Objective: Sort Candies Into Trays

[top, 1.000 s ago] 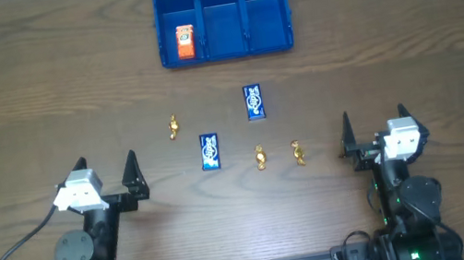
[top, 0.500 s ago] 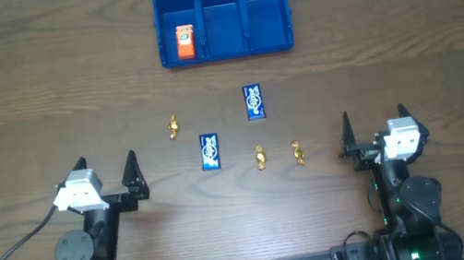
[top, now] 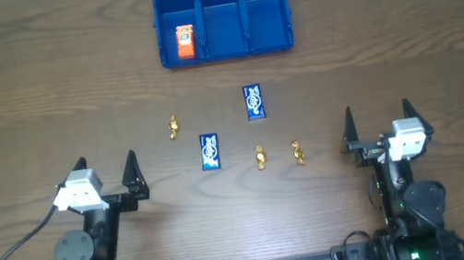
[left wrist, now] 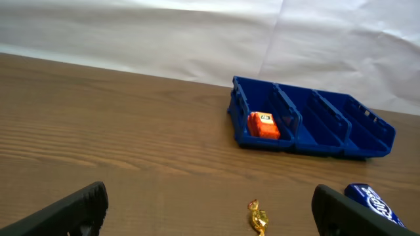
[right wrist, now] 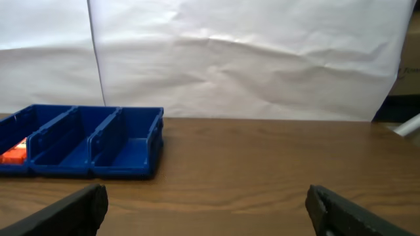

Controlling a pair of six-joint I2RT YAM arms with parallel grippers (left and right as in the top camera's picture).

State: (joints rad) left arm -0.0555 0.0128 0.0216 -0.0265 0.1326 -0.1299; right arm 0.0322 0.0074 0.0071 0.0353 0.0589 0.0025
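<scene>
Two arms sit folded low at their bases. Left gripper [top: 106,159] at seven o'clock has its fingers spread; five candies [top: 209,151] lie loose at centre; right gripper [top: 377,109] at five is likewise spread. One orange candy [top: 185,41] lies in the leftmost bin of the tray [top: 227,54] at twelve.

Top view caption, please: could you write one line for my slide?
Left claw and right claw, both open, flank gold candies and blue candies; tray holds one orange candy.

Blue three-compartment tray [top: 229,55] at far centre; one orange candy [top: 185,41] lies in its left compartment. Nearer, scattered apart: two blue-wrapped bars [top: 253,101] [top: 209,151], three gold twist-wrapped candies [top: 173,127] [top: 261,157] [top: 297,152].
</scene>
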